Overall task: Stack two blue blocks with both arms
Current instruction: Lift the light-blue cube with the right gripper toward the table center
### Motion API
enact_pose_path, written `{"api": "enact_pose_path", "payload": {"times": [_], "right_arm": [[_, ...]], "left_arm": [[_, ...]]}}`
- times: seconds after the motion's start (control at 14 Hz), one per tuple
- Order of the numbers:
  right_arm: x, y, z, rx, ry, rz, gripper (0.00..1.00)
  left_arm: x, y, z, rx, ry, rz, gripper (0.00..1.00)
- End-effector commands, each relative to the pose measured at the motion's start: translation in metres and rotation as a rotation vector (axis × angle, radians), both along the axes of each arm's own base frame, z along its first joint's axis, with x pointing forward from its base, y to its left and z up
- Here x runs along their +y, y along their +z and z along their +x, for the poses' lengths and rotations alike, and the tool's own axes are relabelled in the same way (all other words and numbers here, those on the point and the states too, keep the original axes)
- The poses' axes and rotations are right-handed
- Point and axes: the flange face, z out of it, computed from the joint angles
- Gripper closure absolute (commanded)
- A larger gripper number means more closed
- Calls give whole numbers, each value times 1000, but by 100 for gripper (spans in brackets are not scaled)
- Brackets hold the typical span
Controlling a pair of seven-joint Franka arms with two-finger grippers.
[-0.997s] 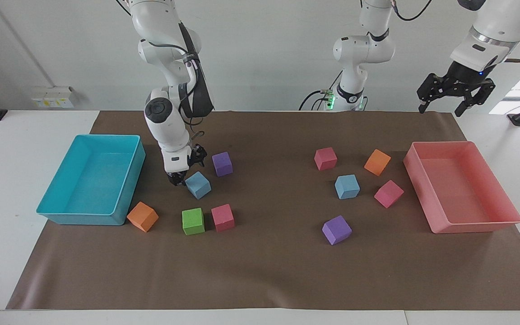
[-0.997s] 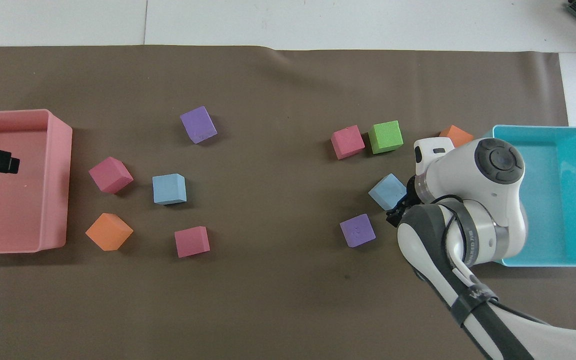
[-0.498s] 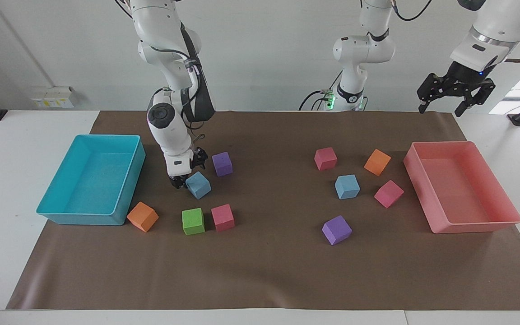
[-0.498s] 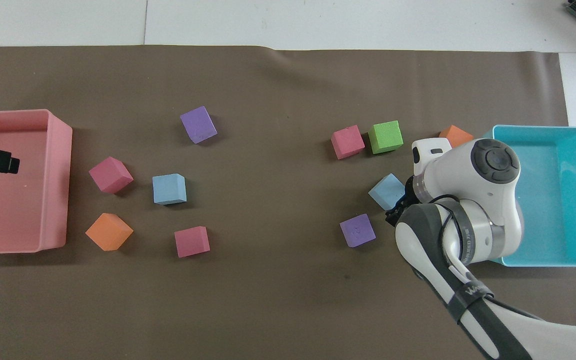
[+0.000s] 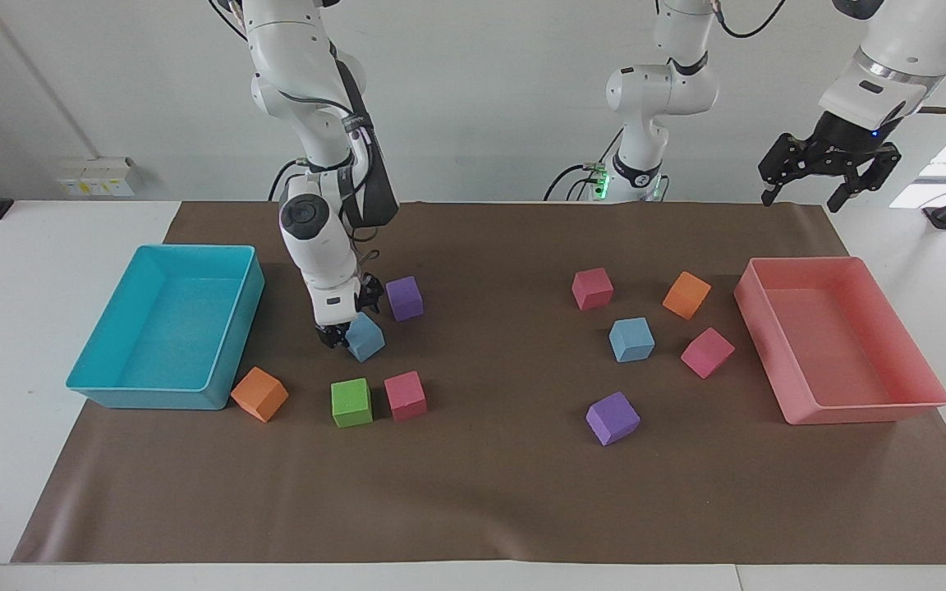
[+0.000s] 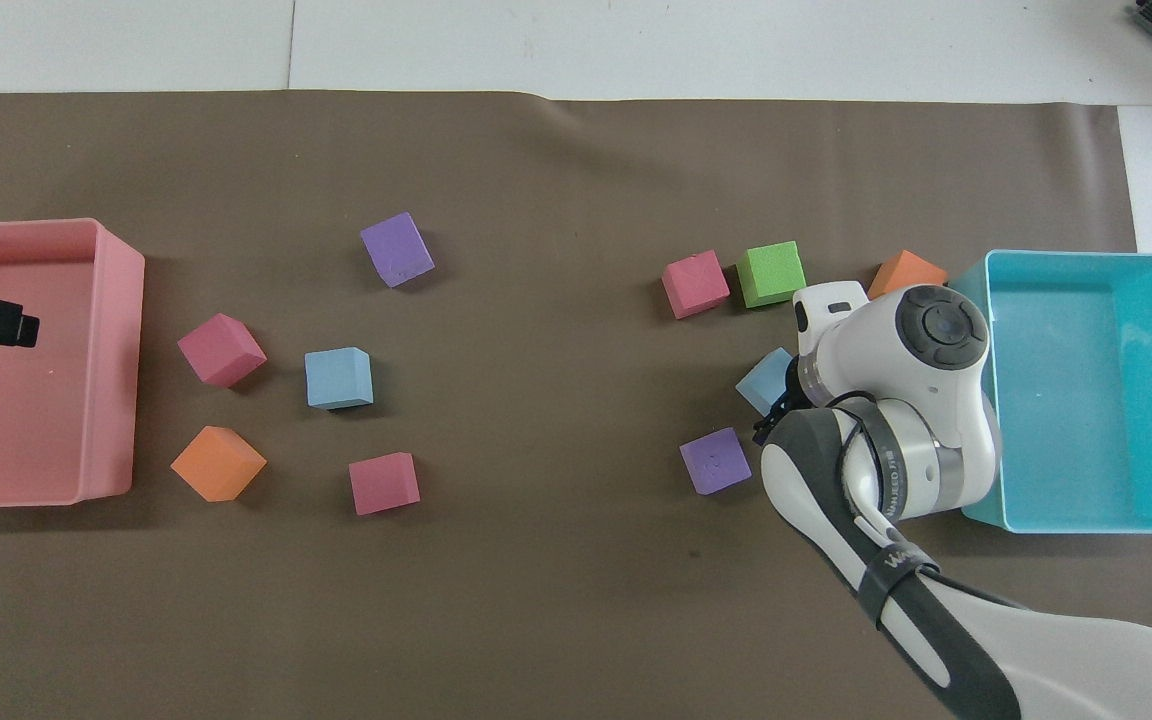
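- Facing view: the right arm's black two-finger gripper (image 5: 347, 325) is seen low at the worktop, down at a small light sky-blue foam cube (image 5: 365, 337); jaws are spread wide with the cube at them, contact reads as touching, and a closed grip is not shown.
- That blue cube sits tilted on the brown mat (image 5: 489, 492), toward the right arm's end, just beside a small purple foam cube (image 5: 404, 297) that lies nearer the robots.
- Farther from the robots than this blue cube, a green foam cube (image 5: 351, 402) and a pink foam cube (image 5: 405, 396) are seen side by side, close together.
- An orange foam cube (image 5: 259, 394) is set just beside the corner of the large turquoise plastic tray (image 5: 103, 390).
- Overhead view: the blue cube (image 6: 764, 378) is partly covered by the right arm's wrist; more than half of it is shown.
- The second sky-blue foam cube (image 5: 631, 339) is found flat on the mat toward the left arm's end, untouched, well apart from the first.
- Around it are placed: a second pink foam cube (image 5: 592, 288) and a second orange foam cube (image 5: 686, 295) nearer the robots, a third pink foam cube (image 5: 707, 352) beside it toward the pink plastic tray (image 5: 793, 402), and a second purple foam cube (image 5: 613, 418) farther out.
- The left arm's gripper (image 5: 830, 185) is held high in the air above the edge of the mat near the pink tray, jaws open, nothing held; this arm is waiting.
- No stacking is seen: both blue cubes are on the mat.
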Motion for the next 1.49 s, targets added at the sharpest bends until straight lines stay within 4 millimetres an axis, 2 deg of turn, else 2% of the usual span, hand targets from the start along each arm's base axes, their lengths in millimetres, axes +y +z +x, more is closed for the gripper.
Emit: {"api": "enact_pose_path", "payload": {"times": [0.0,0.07,0.21,0.28,0.64,0.85,0.93,1.0,1.35,1.42], "right_arm": [[6,-1,0,-7,-14,17,86],[7,0,0,2,-79,11,100],[16,7,2,18,-237,-21,100],[23,16,3,36,-278,-30,100],[25,99,19,35,-509,-52,100],[39,126,30,37,-656,-57,100],[47,129,29,40,-663,-58,100],[64,135,27,31,-669,-56,100],[146,115,37,31,-745,-72,100],[159,103,39,32,-752,-90,100]], "left_arm": [[3,3,2,9,-9,12,0],[3,3,2,9,-10,12,0],[3,3,2,9,-10,14,0],[3,3,2,9,-9,14,0],[3,3,2,9,-10,12,0],[3,3,2,9,-9,12,0],[3,3,2,9,-10,12,0],[3,3,2,9,-9,14,0],[4,3,2,9,-7,14,0],[3,3,2,9,-10,14,0]]}}
